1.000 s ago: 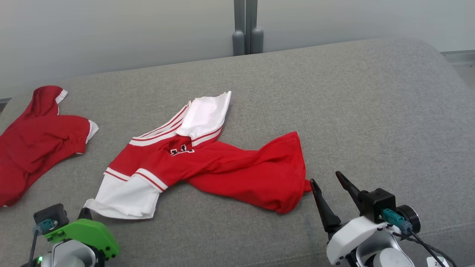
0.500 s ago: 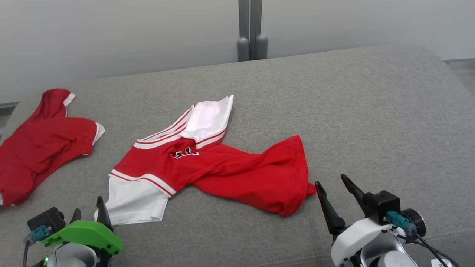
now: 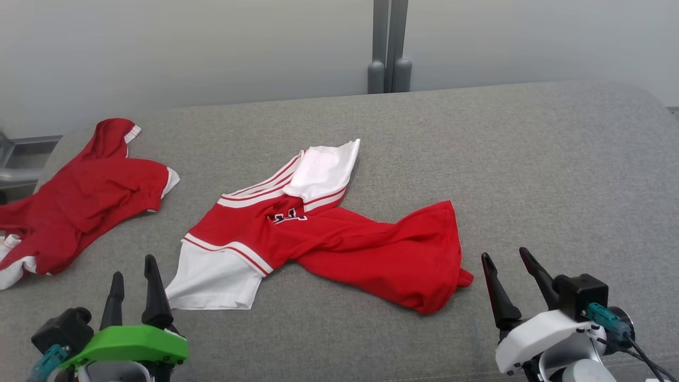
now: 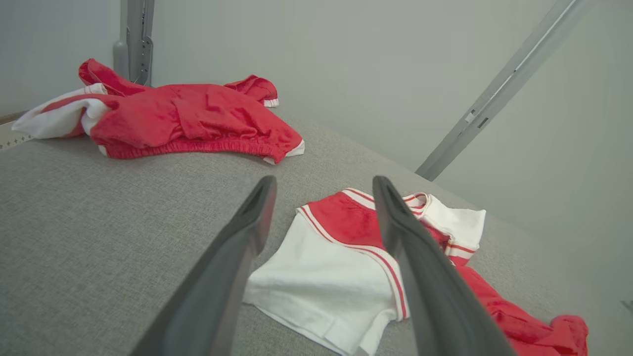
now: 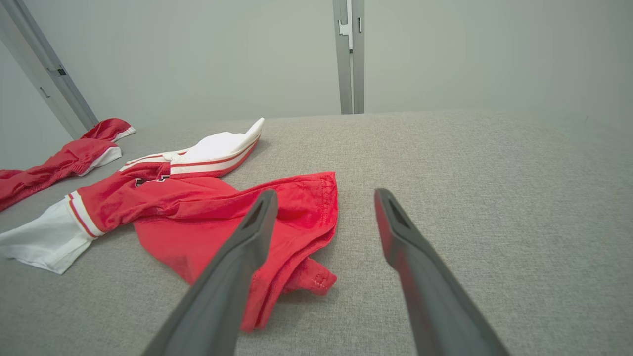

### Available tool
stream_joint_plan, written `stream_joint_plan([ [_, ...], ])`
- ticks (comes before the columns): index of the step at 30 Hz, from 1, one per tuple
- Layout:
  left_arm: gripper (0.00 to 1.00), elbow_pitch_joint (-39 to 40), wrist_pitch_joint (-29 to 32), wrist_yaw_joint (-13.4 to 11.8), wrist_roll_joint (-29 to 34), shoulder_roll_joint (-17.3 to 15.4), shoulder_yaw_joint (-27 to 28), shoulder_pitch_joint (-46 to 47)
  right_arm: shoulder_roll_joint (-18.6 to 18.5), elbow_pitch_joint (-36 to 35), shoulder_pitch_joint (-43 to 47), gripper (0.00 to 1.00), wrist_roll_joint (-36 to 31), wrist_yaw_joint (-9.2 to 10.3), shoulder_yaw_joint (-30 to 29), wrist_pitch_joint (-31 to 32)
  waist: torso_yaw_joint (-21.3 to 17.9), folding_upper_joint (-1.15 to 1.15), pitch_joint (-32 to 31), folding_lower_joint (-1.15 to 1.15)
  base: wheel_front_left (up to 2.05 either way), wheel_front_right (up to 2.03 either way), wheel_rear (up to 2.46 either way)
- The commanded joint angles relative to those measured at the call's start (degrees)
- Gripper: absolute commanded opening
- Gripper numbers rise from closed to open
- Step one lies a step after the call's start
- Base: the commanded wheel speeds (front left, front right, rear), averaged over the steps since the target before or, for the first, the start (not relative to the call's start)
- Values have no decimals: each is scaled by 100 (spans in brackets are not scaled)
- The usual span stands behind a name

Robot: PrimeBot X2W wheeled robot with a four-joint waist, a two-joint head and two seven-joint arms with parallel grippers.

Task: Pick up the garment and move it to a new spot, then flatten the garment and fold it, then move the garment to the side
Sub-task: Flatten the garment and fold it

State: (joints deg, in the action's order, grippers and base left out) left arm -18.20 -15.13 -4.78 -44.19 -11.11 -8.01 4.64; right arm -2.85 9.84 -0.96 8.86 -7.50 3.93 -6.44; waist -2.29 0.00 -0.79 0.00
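Red-and-white garment [image 3: 329, 239] lengthwise left-right, hem rightward; second red garment [image 3: 79, 196] far-left; left gripper [image 3: 133, 267], right gripper [image 3: 504, 253] agape, empty.

We see a grey fabric-covered surface [image 3: 530, 159] with rounded far corners. Near its middle lies a red-and-white garment [image 3: 329, 239], crumpled and twisted, with a white end spread flat at its near left. Well apart, by the left edge, a second red garment [image 3: 85, 196] lies bunched.
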Motion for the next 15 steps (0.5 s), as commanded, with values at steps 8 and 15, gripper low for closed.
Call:
stream_joint_plan([
  [8, 100, 714, -3, 673, 1357, 530, 450, -652, -9, 301, 61, 100, 203, 2, -223, -475, 212, 0, -182, 0, 0, 0, 0],
  [15, 100, 782, -1, 914, 2206, 545, 316, -1010, -9, 499, 114, 100, 102, 2, -317, -643, 327, 0, -285, 0, 0, 0, 0],
])
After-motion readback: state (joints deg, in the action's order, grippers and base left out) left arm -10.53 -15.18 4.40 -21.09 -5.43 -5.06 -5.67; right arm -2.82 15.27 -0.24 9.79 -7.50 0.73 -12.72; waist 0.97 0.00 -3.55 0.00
